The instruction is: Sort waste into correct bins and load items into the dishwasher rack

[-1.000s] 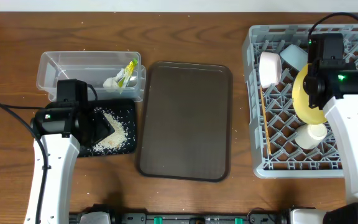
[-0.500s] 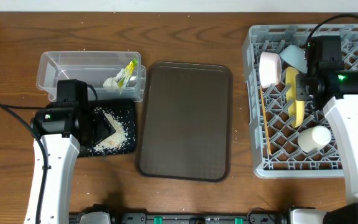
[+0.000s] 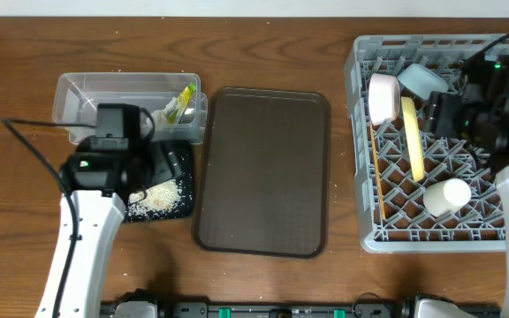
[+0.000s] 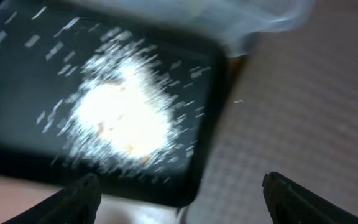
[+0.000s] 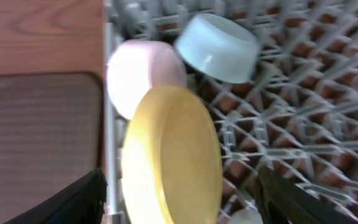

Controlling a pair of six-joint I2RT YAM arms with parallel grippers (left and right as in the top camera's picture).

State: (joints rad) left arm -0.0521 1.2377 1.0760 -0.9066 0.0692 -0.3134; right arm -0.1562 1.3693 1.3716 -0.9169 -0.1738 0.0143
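The yellow plate [image 3: 412, 137] stands on edge among the pegs of the grey dishwasher rack [image 3: 431, 238], beside the white bowl [image 3: 383, 97] and light blue bowl [image 3: 420, 79]. The pale cup [image 3: 446, 195] and chopsticks [image 3: 376, 177] lie in the rack too. My right gripper [image 3: 433, 115] is open just right of the plate; in the right wrist view the plate [image 5: 173, 155] sits between the wide-apart fingers of the right gripper [image 5: 182, 205], untouched. My left gripper [image 3: 162, 163] hangs open over the black tray [image 3: 179, 205] with rice scraps [image 3: 157, 196]. The wrapper [image 3: 184, 99] and tissue [image 3: 159, 115] lie in the clear tub [image 3: 78, 97].
A large dark brown serving tray [image 3: 263, 172] lies between the bins and the rack. In the left wrist view, which is blurred, the black tray [image 4: 17, 124] and rice [image 4: 123, 115] lie ahead of the fingers, with the brown tray to the right.
My right gripper opened and let go of the yellow plate, which now stands on edge in the rack; the arm drew back to the right. The left arm shifted slightly right and up.
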